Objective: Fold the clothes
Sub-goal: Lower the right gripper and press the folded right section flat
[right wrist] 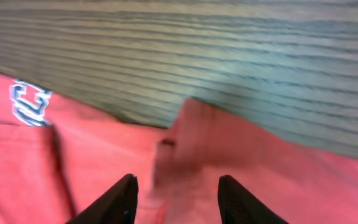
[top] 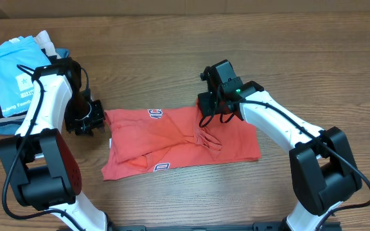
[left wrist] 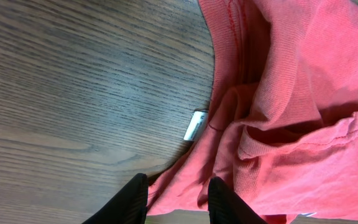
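Overhead: left gripper [top: 88,123] partly open beside T-shirt [top: 172,138] edge; right gripper [top: 205,119] spread over top edge.

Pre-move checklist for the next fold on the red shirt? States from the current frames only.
1. coral-red T-shirt lies flat: not ok, bunched in the middle.
2. left gripper has the shirt's edge: not ok, the fabric between its fingers lies below them.
3. right gripper above the shirt, jaws apart: ok.
4. Right wrist view sharp: not ok, blurred.
5. light blue T-shirt apart from the red one: ok.
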You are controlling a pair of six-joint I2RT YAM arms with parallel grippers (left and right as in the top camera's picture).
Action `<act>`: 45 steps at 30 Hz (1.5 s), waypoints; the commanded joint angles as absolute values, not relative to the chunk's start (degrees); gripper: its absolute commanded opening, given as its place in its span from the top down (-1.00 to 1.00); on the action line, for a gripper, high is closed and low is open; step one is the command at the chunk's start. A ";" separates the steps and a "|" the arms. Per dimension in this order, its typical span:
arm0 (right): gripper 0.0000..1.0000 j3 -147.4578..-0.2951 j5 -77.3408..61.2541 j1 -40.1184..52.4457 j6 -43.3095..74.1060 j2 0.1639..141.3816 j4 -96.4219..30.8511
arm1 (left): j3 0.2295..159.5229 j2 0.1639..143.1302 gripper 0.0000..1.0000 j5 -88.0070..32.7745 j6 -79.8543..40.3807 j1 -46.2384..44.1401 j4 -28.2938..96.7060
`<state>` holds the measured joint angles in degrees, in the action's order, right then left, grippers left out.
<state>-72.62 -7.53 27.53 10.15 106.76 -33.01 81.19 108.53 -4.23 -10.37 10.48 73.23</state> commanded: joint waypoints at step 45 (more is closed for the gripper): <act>0.92 -68.58 -12.10 36.12 4.38 104.90 -58.96 | 81.65 107.22 0.28 -4.47 -10.74 10.46 73.21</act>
<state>-68.82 -11.77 35.38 6.85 106.65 -57.63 81.19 108.53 -4.23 -10.37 10.48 73.21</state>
